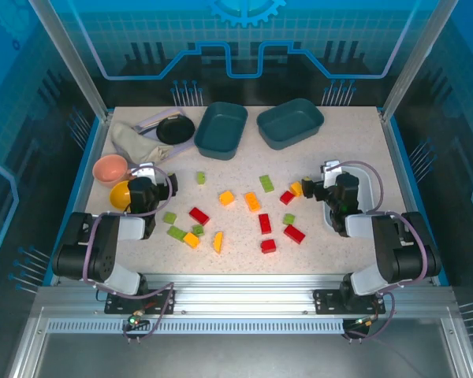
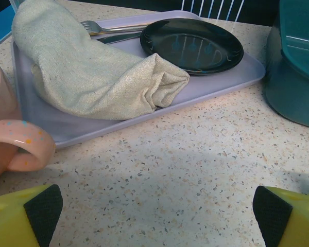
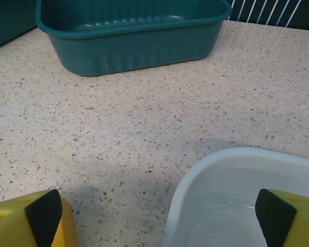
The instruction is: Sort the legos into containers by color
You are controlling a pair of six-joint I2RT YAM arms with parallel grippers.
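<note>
Progress: none yet. All legos (image 1: 265, 223) lie loose on the speckled worktop (image 1: 355, 142) between the arms. Both teal containers (image 1: 221, 127) look empty, and so does the white tub (image 3: 206, 170) as far as it shows.

Bricks: glossy hard plastic, square or oblong. Tubs: smooth, shallow, round-cornered.

Claws: left claw (image 2: 159, 211) wide, empty; right claw (image 3: 159, 211) wide, empty, straddling the white tub's rim.

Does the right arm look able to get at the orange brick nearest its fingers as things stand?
Probably yes. The orange brick lies on bare table just left of the right gripper, whose fingers stand open and empty over the white tub rim; nothing sits between them.
</note>
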